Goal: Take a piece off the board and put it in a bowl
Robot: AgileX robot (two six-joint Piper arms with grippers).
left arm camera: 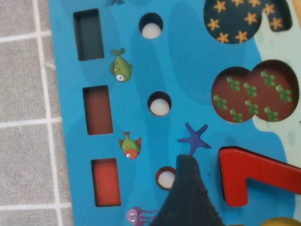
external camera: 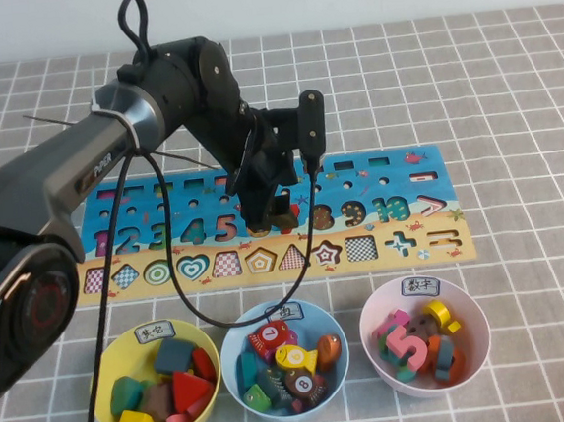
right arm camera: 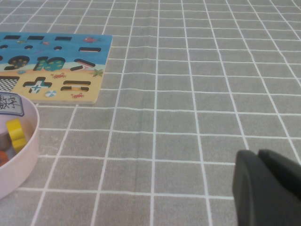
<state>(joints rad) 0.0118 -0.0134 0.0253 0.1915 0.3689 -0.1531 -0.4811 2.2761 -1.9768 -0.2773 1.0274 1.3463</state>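
Half the red 7 (left arm camera: 254,176) on the board (external camera: 378,178) hidden; left gripper (external camera: 263,218) spread wide above it; right gripper (right arm camera: 265,188) off-table-view, fingers probably together; bowl (external camera: 468,303) label unreadable

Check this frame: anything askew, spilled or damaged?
Nothing stands out. The board lies flat, the red 7 sits in its recess, and the three bowls hold their pieces. Left gripper hovers open over the 7; right gripper is parked over bare table.
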